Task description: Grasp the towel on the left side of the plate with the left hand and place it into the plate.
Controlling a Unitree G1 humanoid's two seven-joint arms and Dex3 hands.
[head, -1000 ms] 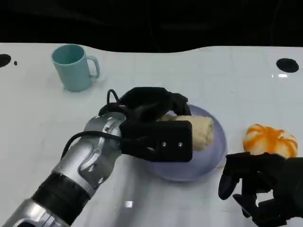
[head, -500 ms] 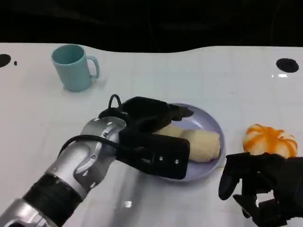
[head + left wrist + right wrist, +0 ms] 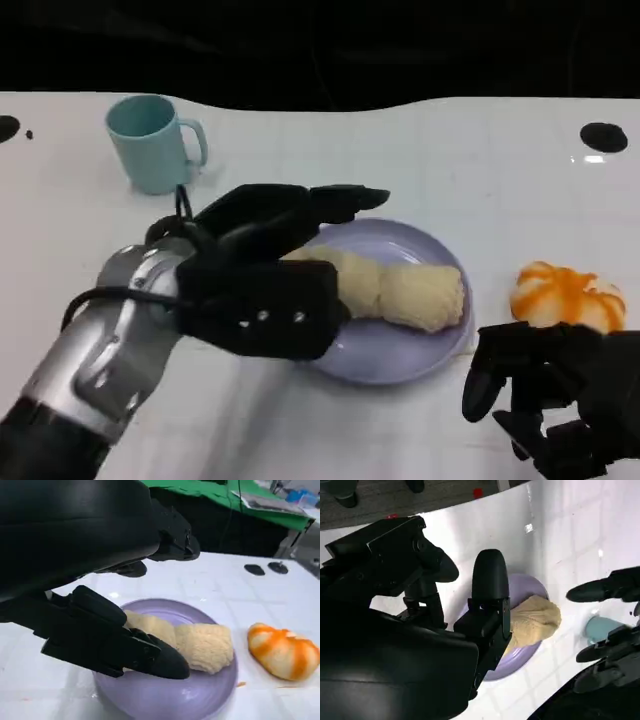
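The left hand (image 3: 270, 265) has drawn back from the towel (image 3: 395, 288) — fingers spread, holding nothing. The towel lies in the plate (image 3: 400, 350); the right hand (image 3: 545, 400) rests empty, fingers loosely curled but apart.

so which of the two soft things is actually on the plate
The pale yellow towel lies on the purple plate. The orange and white one sits on the table to the plate's right.

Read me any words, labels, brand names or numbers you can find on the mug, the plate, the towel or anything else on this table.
None: no readable text in any view.
The teal mug is plain.
The purple plate and the rolled towel on it carry no print.
The orange-and-white object has only stripes.
The left hand and right hand show no legible markings.
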